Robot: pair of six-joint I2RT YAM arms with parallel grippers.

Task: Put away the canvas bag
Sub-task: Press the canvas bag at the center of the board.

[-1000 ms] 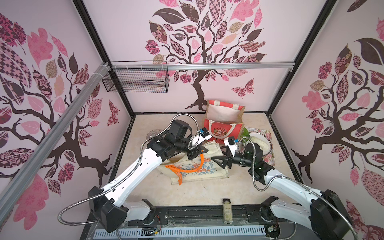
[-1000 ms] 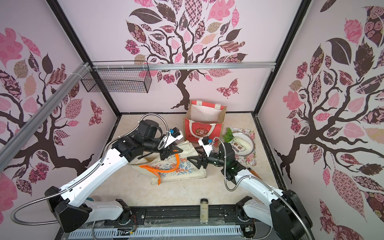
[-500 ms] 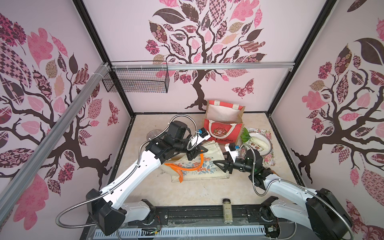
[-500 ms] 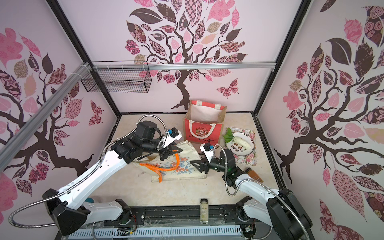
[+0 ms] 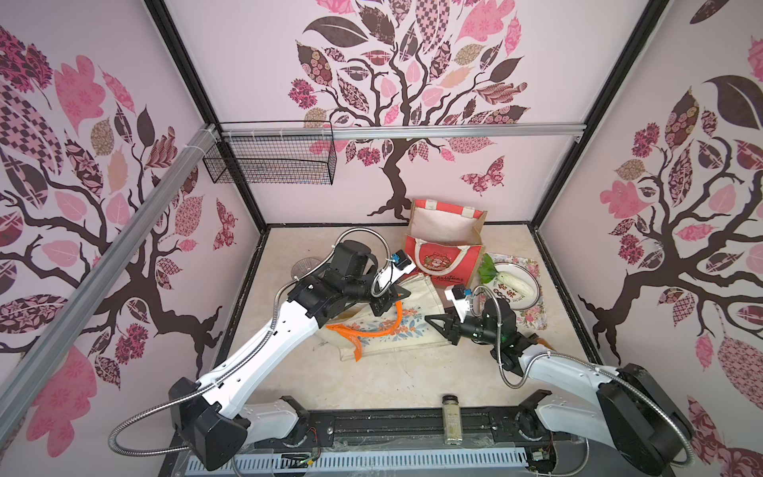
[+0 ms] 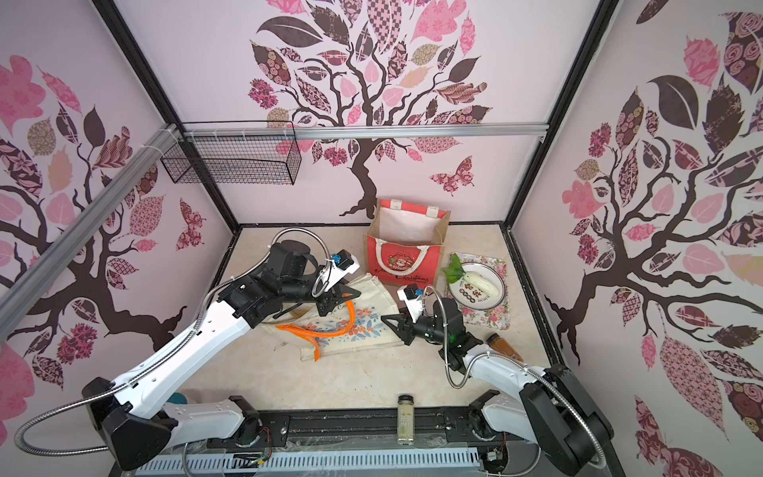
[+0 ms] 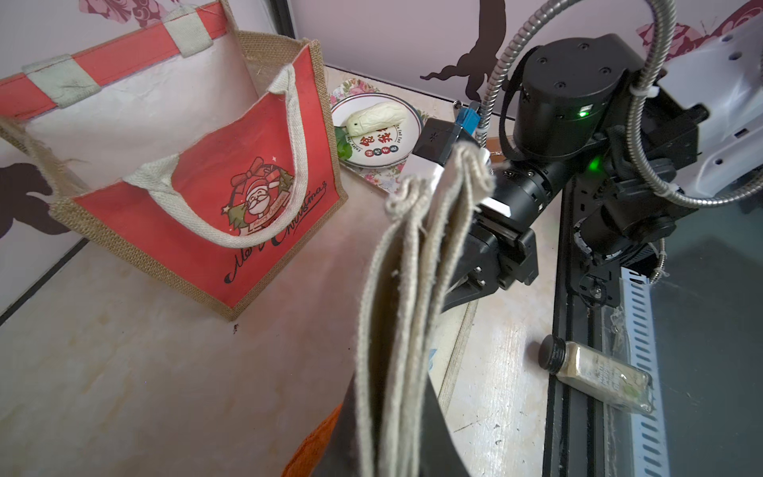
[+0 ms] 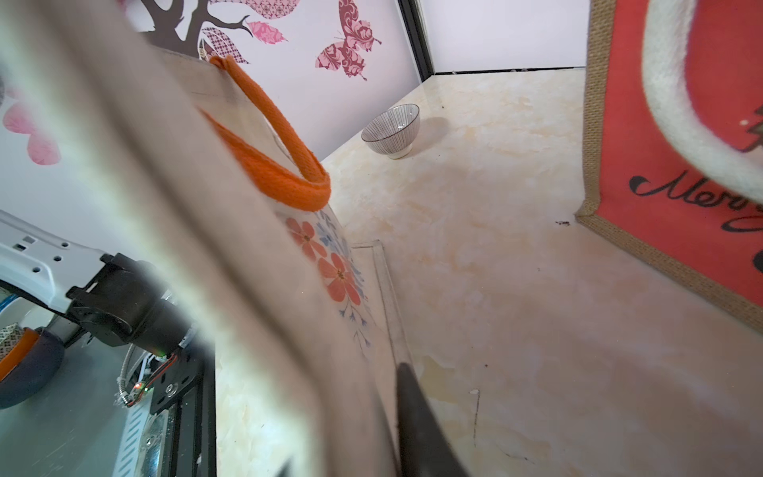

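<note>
The canvas bag (image 5: 406, 330) (image 6: 367, 326) is beige with a flower print and orange handles (image 5: 363, 334), and it is held up over the middle of the table. My left gripper (image 5: 384, 305) (image 6: 330, 306) (image 7: 396, 437) is shut on its far edge, where several fabric layers stand pinched between the dark fingers (image 7: 437, 442). My right gripper (image 5: 439, 329) (image 6: 394, 329) (image 8: 363, 446) is shut on the bag's right edge. There the cloth (image 8: 256, 256) runs up from between the jaws, beside one dark finger (image 8: 417, 417).
A red Christmas tote (image 5: 444, 252) (image 7: 214, 194) stands open behind the bag. A plate (image 5: 534, 285) with a toy cabbage lies on a floral mat to the right. There is also a striped bowl (image 8: 392, 128), a spice jar (image 5: 452, 419), a brown bottle (image 6: 503, 347) and a wire basket (image 5: 272, 161) on the wall.
My right gripper dropped toward the bag's right edge and shut on it from wide open. My left gripper stayed shut on the bag, which shifted slightly.
</note>
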